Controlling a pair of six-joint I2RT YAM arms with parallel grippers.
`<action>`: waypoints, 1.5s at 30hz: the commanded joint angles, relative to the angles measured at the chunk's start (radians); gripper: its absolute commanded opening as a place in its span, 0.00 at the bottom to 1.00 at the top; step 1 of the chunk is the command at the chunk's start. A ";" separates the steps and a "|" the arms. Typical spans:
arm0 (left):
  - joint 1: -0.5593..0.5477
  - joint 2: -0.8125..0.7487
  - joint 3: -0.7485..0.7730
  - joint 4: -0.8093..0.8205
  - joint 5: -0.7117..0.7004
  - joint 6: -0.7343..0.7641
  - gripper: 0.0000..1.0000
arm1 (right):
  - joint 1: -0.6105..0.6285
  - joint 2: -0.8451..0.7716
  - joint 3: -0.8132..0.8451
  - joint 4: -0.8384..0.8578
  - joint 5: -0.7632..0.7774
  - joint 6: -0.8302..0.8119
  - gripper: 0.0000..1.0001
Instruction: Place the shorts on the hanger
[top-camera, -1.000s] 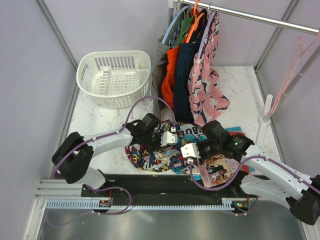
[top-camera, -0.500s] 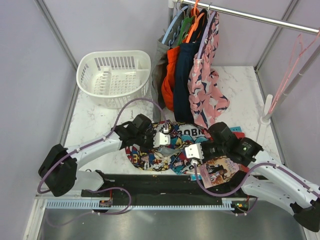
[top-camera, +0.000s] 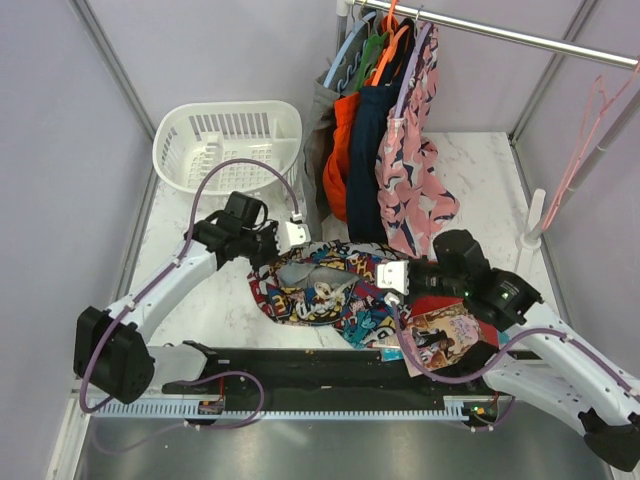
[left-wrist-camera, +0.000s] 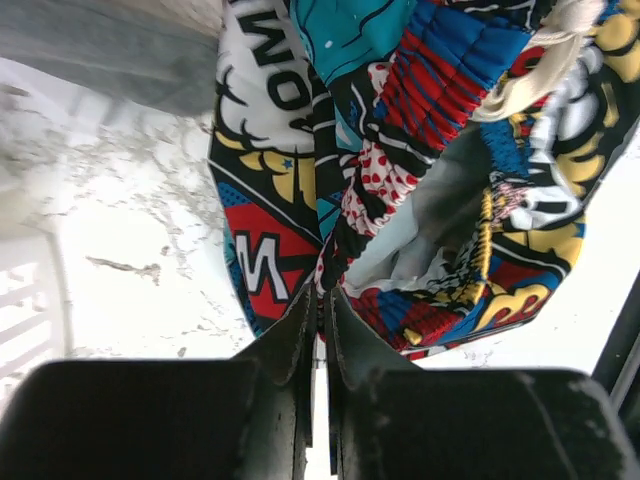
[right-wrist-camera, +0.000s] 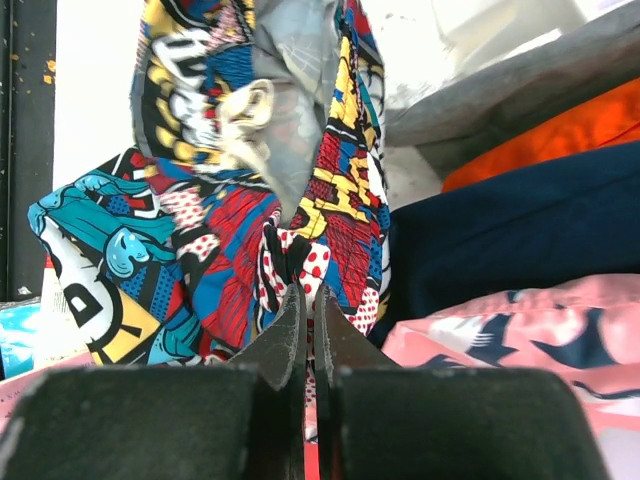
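The comic-print shorts (top-camera: 335, 290) are stretched between my two grippers just above the table, waistband pulled open so the grey inside shows. My left gripper (top-camera: 268, 246) is shut on the shorts' left waistband edge; its wrist view shows the cloth (left-wrist-camera: 400, 150) pinched at the fingertips (left-wrist-camera: 322, 290). My right gripper (top-camera: 392, 280) is shut on the right waistband edge, cloth (right-wrist-camera: 230, 200) pinched at its tips (right-wrist-camera: 310, 285). The pale-pink wire hanger (top-camera: 590, 125) hangs from the rail at the far right, away from both grippers.
A white laundry basket (top-camera: 228, 155) stands at the back left. Hung garments on a rail (top-camera: 520, 38) include orange (top-camera: 340, 160), navy (top-camera: 372, 150) and pink patterned (top-camera: 415, 170) ones, close behind the shorts. A white post (top-camera: 533, 220) stands at right. Comic-print paper (top-camera: 440, 335) lies under the right arm.
Both grippers have lifted and moved apart, the left going back-left, the right going back. The shorts have been pulled open and stretched between them.
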 joint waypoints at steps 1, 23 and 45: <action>0.012 0.092 -0.008 -0.030 -0.001 -0.016 0.12 | -0.018 0.051 -0.020 0.058 0.017 0.067 0.00; 0.026 -0.203 0.078 0.059 0.148 -0.254 0.91 | -0.099 0.063 0.218 -0.207 0.106 0.116 0.90; 0.050 -0.270 0.267 0.104 0.266 -0.506 0.96 | -0.474 0.188 0.934 -0.365 1.078 1.021 0.88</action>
